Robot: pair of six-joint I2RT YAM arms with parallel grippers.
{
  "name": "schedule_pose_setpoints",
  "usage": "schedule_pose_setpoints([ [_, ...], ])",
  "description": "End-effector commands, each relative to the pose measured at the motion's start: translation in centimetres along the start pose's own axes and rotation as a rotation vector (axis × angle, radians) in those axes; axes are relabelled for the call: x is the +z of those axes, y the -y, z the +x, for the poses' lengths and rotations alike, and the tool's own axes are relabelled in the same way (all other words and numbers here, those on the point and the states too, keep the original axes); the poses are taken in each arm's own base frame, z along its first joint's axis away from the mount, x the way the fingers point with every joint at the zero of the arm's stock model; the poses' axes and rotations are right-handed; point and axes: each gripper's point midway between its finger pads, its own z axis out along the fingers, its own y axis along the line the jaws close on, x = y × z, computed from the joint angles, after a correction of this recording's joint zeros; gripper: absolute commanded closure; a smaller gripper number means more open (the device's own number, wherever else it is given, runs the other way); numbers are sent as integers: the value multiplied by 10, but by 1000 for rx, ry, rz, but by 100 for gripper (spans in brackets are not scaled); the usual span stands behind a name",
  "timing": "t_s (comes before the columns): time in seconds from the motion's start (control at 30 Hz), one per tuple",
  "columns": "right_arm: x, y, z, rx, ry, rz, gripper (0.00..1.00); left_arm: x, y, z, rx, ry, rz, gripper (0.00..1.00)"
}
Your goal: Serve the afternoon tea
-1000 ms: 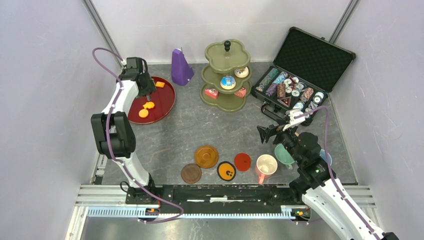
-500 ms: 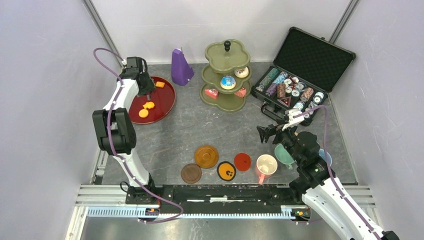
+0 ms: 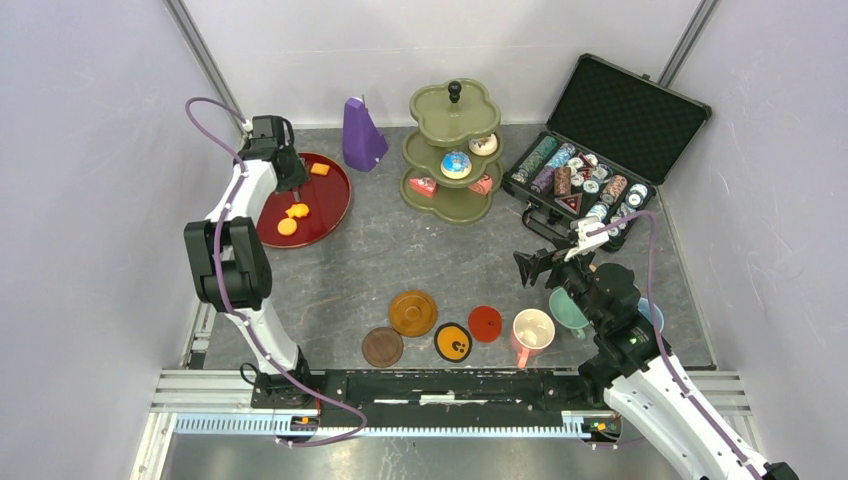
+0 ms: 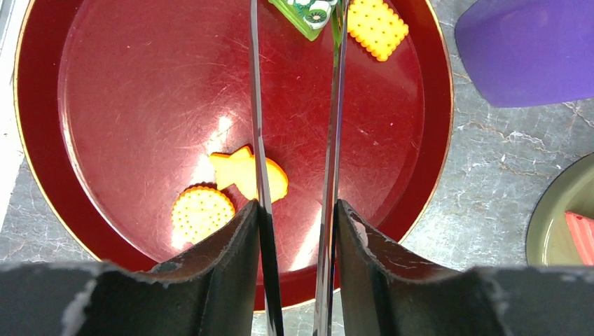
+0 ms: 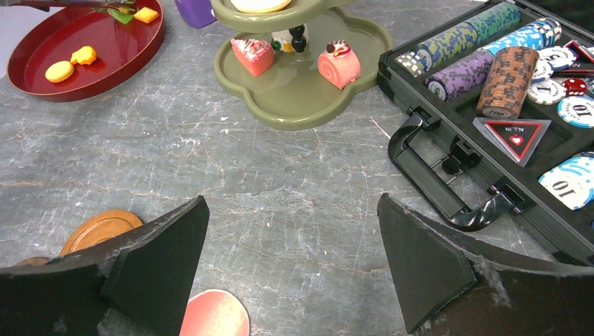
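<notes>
Right wrist view, what I can read: triangular plaque (image 5: 516, 136) in the black case (image 5: 539, 224) says "ALL IN", upside down to me, heart sign below. Two white-and-blue chips (image 5: 569, 183) marked "10". Rest illegible.

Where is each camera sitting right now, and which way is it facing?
Top external: above and behind the bases, looking down on the table; left arm and right arm show.
Left wrist: straight down onto the red tray; left gripper pinching tongs shows.
Right wrist: low, facing the green stand and chip case; open right gripper shows.
Shared: both wrist views show the red tray's orange biscuits.
</notes>
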Motion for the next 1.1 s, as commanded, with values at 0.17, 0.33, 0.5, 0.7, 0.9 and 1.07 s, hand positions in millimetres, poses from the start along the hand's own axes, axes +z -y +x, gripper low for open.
schedule_pose_setpoints([
  [0.17,0,-2,-17,2,55,-8,2,-42,-4,-25,-28,112,13,66],
  [0.33,-1,-2,-16,4,55,-8,2,-64,0,-19,-30,103,50,67],
  [0.5,-2,-1,-17,5,63,-4,2,-99,16,0,-14,101,148,67],
  [0.7,1,-3,-19,4,64,-10,2,-145,60,62,94,77,280,66],
  [0.9,3,-4,-27,-10,72,-12,2,-192,135,139,164,34,487,66],
  [1.07,3,-4,-28,-9,73,-14,2,-211,190,183,219,30,587,66],
])
